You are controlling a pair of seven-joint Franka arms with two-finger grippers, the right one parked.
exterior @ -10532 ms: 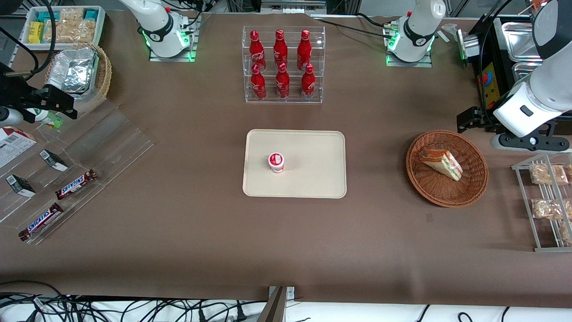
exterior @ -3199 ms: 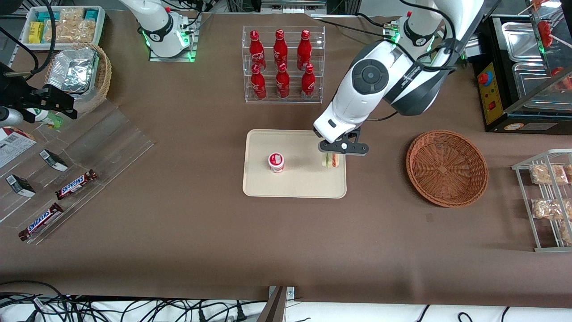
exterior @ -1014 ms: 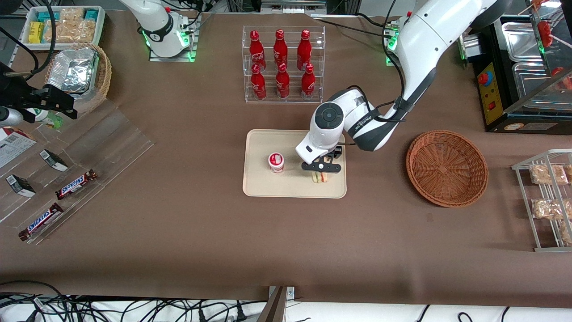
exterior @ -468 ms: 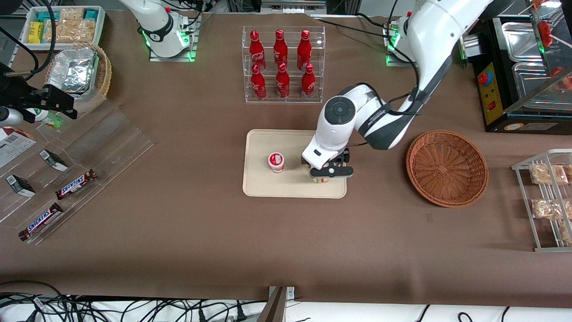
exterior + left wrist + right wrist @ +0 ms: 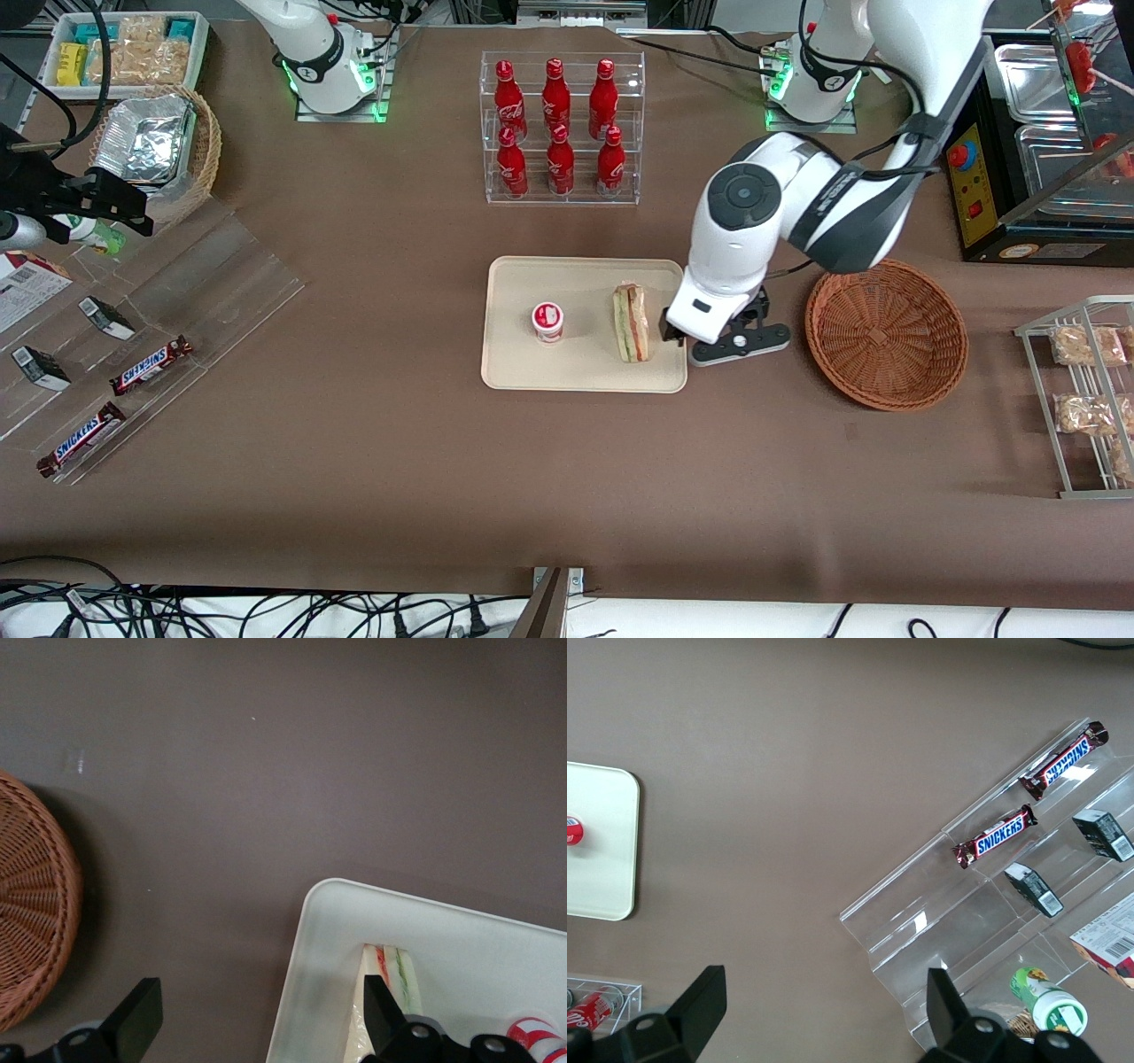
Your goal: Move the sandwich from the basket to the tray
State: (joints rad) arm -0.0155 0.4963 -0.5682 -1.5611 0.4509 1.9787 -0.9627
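Note:
The wrapped sandwich (image 5: 631, 322) lies on the cream tray (image 5: 585, 372), close to the tray's edge on the working arm's side; the sandwich (image 5: 387, 988) and the tray (image 5: 478, 935) also show in the left wrist view. The left gripper (image 5: 726, 342) hovers between tray and basket, over the tray's edge, open with nothing held (image 5: 261, 1023). One black finger (image 5: 381, 1014) stands just beside the sandwich, apart from it. The reddish-brown wicker basket (image 5: 886, 332) is empty, and part of the basket (image 5: 31, 912) shows from the wrist.
A small red-and-white cup (image 5: 547, 321) stands on the tray beside the sandwich. A clear rack of red bottles (image 5: 561, 128) stands farther from the camera than the tray. A wire rack of packaged snacks (image 5: 1085, 399) sits at the working arm's end.
The gripper lowered the sandwich onto the tray, opened and let it go. It then rose and drew away toward the basket. The sandwich now lies on the tray.

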